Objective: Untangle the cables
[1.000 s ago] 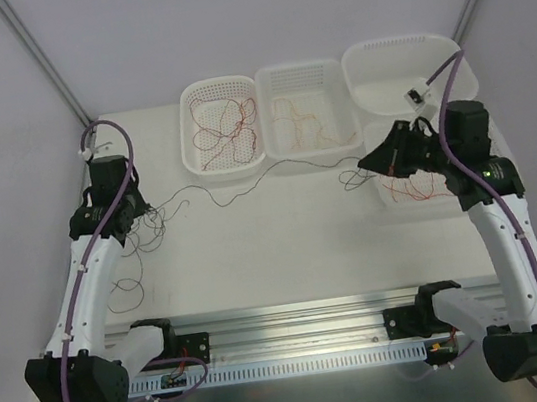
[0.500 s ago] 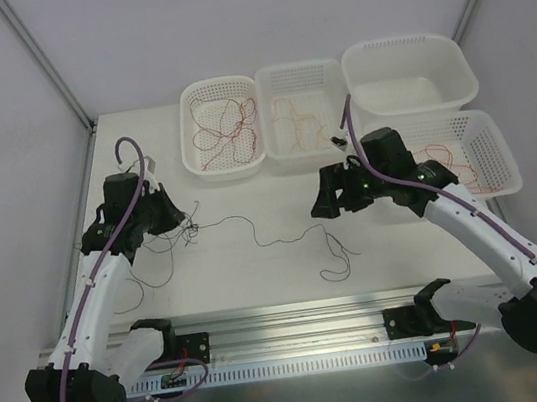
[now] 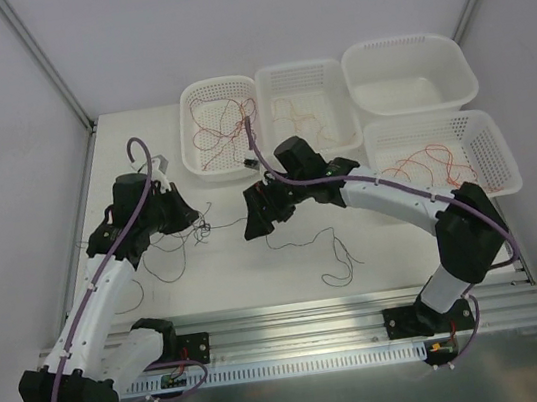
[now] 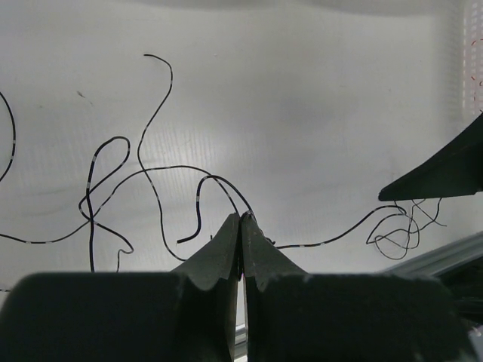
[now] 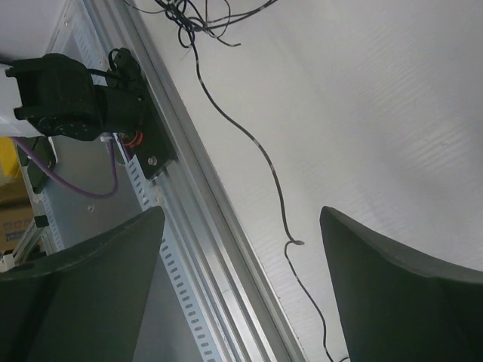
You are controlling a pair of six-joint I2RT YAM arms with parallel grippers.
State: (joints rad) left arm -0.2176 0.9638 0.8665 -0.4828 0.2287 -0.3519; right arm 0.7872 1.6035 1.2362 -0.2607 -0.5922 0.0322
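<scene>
Loose loops of the black cable (image 4: 139, 154) are seen on the desk (image 3: 250, 277); one strand is held pinched in the closed left fingers (image 4: 234, 230), small tangle (image 3: 200, 230) just beside. Right fingers (image 3: 255, 223), spread wide over the strand, should be closed near the tangle and drawn away slowly. Red cables (image 3: 222, 127) are sorted in the far baskets (image 3: 216, 83).

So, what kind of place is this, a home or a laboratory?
Probably a laboratory robot cell, not a home: a left arm and a right arm bolted by an aluminium rail, plain white walls around the table, and white baskets holding thin wires.
</scene>
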